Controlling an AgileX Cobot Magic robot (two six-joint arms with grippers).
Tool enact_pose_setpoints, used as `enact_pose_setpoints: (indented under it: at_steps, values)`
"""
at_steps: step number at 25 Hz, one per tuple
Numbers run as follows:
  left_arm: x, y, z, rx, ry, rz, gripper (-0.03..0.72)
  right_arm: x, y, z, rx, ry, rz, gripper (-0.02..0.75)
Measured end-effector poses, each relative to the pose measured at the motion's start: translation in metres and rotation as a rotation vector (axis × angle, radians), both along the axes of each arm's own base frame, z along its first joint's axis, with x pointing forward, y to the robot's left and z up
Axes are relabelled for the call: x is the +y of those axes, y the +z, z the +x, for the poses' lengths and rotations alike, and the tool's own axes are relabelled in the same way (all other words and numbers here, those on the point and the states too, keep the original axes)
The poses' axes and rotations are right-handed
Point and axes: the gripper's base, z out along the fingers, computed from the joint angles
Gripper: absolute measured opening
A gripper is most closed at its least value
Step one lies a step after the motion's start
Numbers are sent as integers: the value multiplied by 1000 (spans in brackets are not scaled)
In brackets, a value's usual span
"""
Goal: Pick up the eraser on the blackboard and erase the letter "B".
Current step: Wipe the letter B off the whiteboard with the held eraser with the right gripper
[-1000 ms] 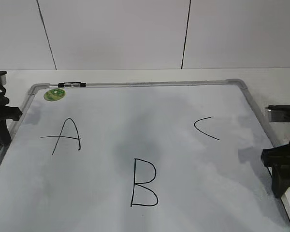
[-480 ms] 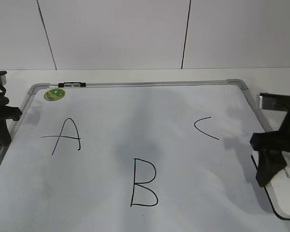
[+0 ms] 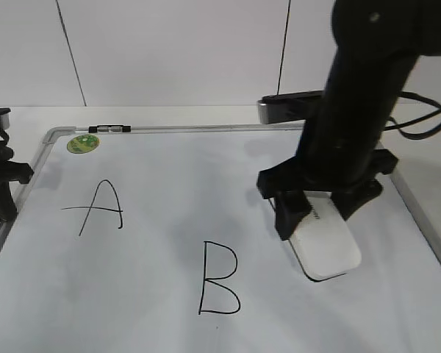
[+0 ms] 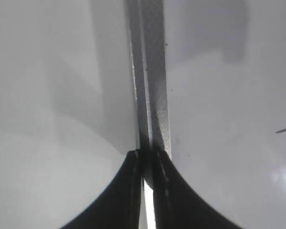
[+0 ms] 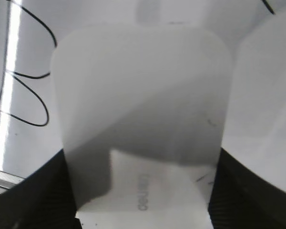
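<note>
The blackboard (image 3: 169,158) is a white dry-erase board with a grey frame. A black "A" (image 3: 97,207) is at its left and the letter "B" (image 3: 219,278) is at front centre. My right gripper (image 3: 323,209) is shut on the white eraser (image 3: 325,237), which is held tilted above the board right of the "B". The arm covers the place of the "C". In the right wrist view the eraser (image 5: 143,109) sits between the fingers, with the "B" (image 5: 26,71) at the left. My left gripper (image 3: 0,193) is shut at the board's left frame (image 4: 155,86).
A round green sticker (image 3: 82,143) and a small clip (image 3: 109,129) sit at the board's far left corner. A white panelled wall stands behind the table. The right arm's cable (image 3: 419,125) hangs over the board's far right corner.
My right arm has swung in from the right edge to mid-board, carrying the eraser leftward toward the "B" and now covering the "C". The left gripper has not moved.
</note>
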Motion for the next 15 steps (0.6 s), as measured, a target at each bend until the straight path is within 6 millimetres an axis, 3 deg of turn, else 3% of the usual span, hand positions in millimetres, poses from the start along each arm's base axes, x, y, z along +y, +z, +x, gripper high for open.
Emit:
enact_pose_setpoints:
  at_steps: [4,8,15]
  values:
    - [0,0,0,2,0,0,19,35,-10,11,-4,68,0,540]
    - [0,0,0,4,0,0,19,67,-32,19,17,117,-15,540]
    - [0,0,-1,7,-1,-1,19,90,-74,37,82,137,-58,540]
